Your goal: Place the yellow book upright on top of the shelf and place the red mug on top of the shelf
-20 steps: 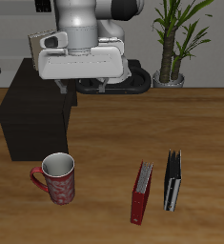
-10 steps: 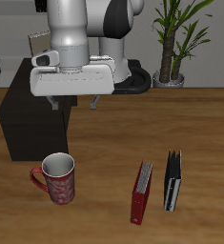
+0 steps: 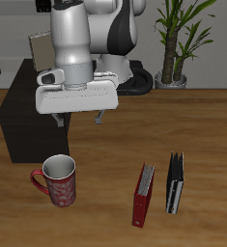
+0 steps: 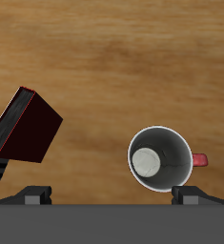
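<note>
The red mug (image 3: 57, 180) stands upright on the table near the front edge; the wrist view looks down into its grey inside (image 4: 161, 159). My gripper (image 3: 81, 120) hangs open and empty above the table, higher than the mug and a little farther back, in front of the shelf (image 3: 28, 121); the same open gripper (image 4: 111, 198) frames the wrist view. The yellow book (image 3: 36, 44) stands upright at the back of the shelf's top, partly hidden by the arm.
A red book (image 3: 144, 195) and a black book (image 3: 175, 183) stand on edge side by side near the front edge. The red book (image 4: 28, 124) also shows in the wrist view. A potted plant (image 3: 178, 43) stands at the back.
The gripper has come down from the shelf's height and forward toward the mug. It stayed open. The mug and books have not moved.
</note>
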Motion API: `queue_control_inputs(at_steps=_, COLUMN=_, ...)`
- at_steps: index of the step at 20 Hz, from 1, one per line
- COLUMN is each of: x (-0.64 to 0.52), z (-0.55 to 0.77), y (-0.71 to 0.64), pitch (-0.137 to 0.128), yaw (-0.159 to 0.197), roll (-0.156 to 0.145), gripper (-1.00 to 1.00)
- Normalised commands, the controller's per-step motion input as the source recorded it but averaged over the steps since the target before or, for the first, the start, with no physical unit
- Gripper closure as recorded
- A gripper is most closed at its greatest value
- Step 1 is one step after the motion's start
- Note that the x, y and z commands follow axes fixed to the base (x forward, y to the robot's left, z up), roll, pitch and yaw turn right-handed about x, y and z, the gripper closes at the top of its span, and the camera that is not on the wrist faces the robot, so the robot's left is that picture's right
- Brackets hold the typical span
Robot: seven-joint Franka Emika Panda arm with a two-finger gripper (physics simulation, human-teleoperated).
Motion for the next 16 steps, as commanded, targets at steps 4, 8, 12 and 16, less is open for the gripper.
queue_control_inputs(at_steps=4, x=0.09, z=-0.26, y=0.01, pitch=0.033, yaw=0.011, roll=-0.01, gripper=-1.0)
queue_control_inputs(at_steps=8, x=0.15, z=-0.18, y=-0.14, pitch=0.03, yaw=0.024, roll=-0.017, gripper=-1.0)
queue_control_inputs(at_steps=12, x=0.12, z=-0.19, y=-0.08, pitch=0.077, yaw=-0.042, roll=0.038, gripper=-1.0)
queue_control_inputs(at_steps=16, x=0.08, z=0.03, y=-0.13, pitch=0.059, yaw=-0.038, roll=0.023, gripper=-1.0)
